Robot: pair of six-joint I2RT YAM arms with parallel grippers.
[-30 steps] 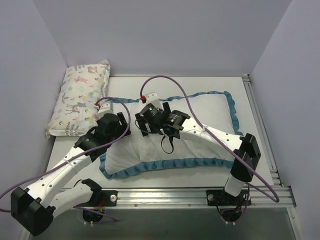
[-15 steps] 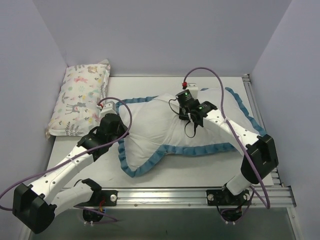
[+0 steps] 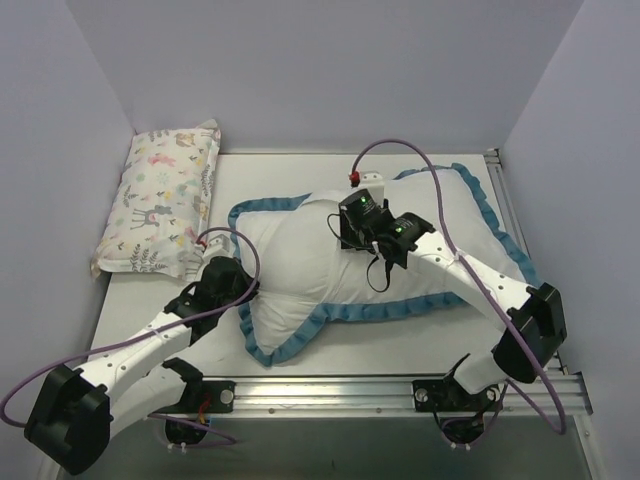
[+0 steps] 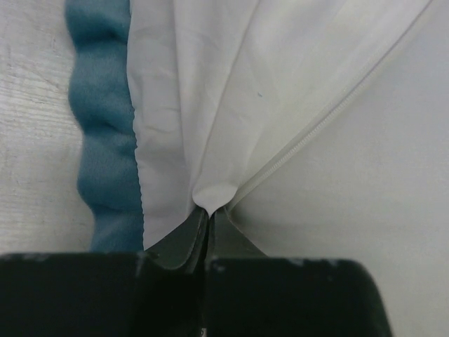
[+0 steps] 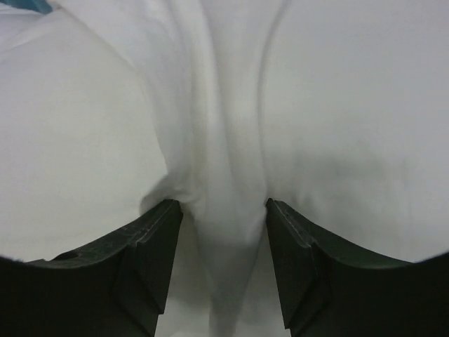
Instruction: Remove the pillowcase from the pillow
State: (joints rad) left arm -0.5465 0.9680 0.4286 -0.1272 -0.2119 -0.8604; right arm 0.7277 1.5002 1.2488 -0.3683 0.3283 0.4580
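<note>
While it lies across the middle of the counter, the one pillowcase shows its plain white face upward, and its teal frill runs around the edge. It is plump, so the pillow seems to be inside it, but I cannot see the pillow itself.

One hand holds the cover. The left hand is closed on a small fold of white cloth, beside a long seam and near the frill at the near-left corner. The right hand is opening around a thicker ridge of white cloth between its fingers, at the upper middle.

One small animal-print pillow lies apart in the far-left corner.
</note>
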